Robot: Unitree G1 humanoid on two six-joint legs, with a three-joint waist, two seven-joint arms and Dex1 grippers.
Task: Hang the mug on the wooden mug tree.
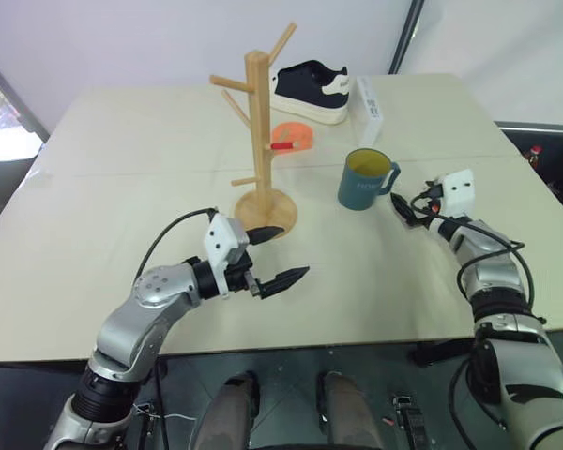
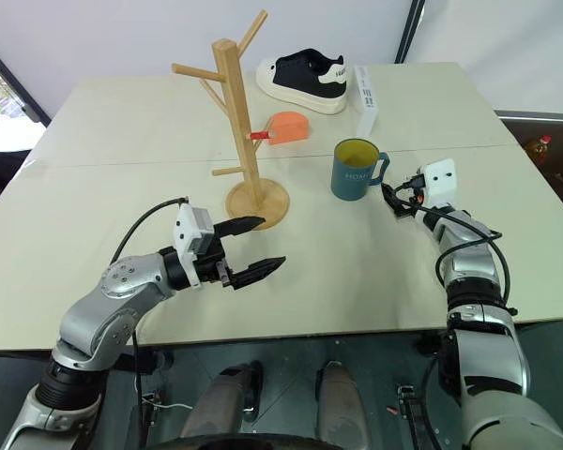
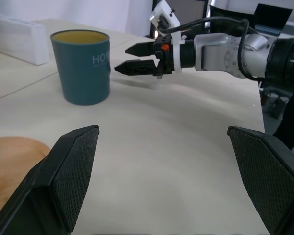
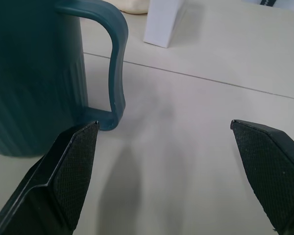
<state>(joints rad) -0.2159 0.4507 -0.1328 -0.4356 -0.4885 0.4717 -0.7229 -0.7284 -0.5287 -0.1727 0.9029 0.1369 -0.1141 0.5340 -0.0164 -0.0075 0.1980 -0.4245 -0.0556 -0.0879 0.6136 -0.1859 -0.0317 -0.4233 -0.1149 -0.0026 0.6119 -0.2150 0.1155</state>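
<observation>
Right wrist view: the right gripper [image 4: 169, 169], jaws wide and empty, lines up beside the mug [image 1: 362, 180] handle to grasp it; the left gripper [image 1: 279, 256], also open, waits near the wooden mug tree

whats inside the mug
The mug shows a yellow inside wall with nothing sticking out; its bottom is hidden by the rim and near wall.

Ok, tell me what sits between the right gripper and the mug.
Nothing: only bare table separates the open right gripper from the mug, whose handle faces it. The left eye view and right wrist view both show that gap.
</observation>
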